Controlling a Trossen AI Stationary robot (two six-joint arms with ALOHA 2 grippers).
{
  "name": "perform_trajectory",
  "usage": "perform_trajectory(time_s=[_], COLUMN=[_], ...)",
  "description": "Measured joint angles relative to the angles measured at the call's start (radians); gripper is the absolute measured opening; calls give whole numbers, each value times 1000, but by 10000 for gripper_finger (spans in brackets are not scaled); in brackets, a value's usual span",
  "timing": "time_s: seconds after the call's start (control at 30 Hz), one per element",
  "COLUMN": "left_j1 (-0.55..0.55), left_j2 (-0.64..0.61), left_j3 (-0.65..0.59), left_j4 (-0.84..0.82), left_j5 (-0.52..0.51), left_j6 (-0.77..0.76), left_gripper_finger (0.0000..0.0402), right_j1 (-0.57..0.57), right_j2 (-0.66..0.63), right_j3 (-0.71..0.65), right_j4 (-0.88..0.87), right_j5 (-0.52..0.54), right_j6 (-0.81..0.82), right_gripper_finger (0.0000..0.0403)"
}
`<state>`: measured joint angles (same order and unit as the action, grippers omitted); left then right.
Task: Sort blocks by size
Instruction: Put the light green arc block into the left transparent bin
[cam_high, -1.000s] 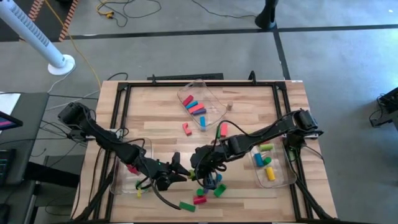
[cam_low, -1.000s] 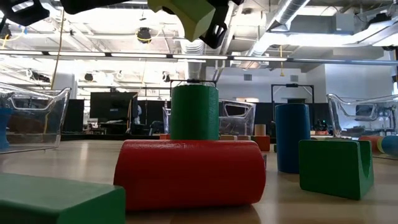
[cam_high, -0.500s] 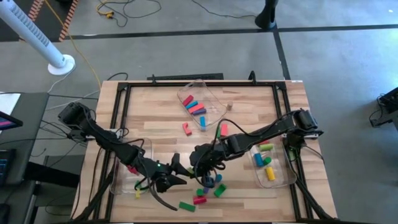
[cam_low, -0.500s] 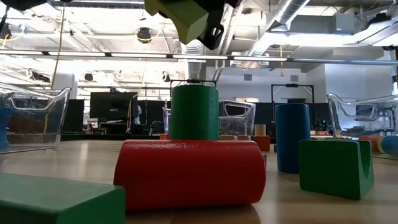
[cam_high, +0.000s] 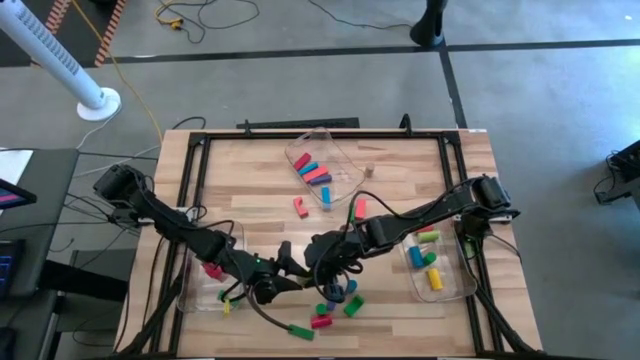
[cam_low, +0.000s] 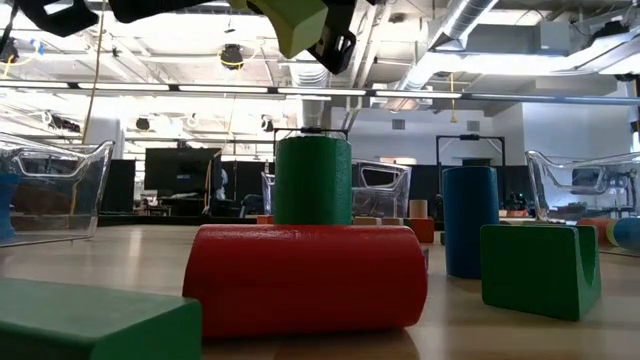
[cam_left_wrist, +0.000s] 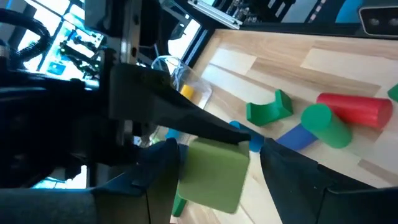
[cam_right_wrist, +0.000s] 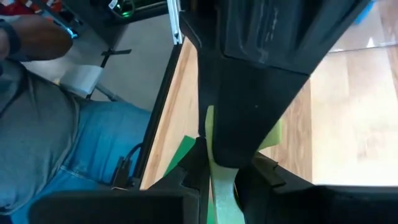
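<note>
Wooden table (cam_high: 250, 180): three clear bins (cam_high: 326, 160) hold blocks (cam_high: 312, 171); right end effector (cam_high: 322, 262) clamps light-green block (cam_low: 300, 22); left end effector (cam_high: 290, 268) apart.

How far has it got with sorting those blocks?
Partly done. Some blocks already lie in the far bin and the right bin. In hand: the right hand is shut on a light green block, with the left hand open around it, apparently a handover. Left: a cluster of loose blocks near the front edge, plus a few mid-table.
</note>
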<state>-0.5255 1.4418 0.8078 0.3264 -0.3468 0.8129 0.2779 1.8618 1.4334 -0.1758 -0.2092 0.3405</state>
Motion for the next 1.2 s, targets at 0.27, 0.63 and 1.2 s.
perform_trajectory(time_s=[0.27, 0.63, 1.2], left_j1=[0, -1, -54], left_j2=[0, -1, 1], left_j3=[0, 0, 129], left_j4=[1, -24, -354], left_j5=[-20, -15, -66], left_j6=[10, 1, -112], left_gripper_finger=[182, 144, 140], right_j1=[0, 1, 9], right_j2=[0, 3, 0], right_j3=[0, -2, 1], right_j4=[19, 34, -61], right_j5=[-2, -6, 3], right_j6=[-2, -15, -28], right_gripper_finger=[88, 88, 232])
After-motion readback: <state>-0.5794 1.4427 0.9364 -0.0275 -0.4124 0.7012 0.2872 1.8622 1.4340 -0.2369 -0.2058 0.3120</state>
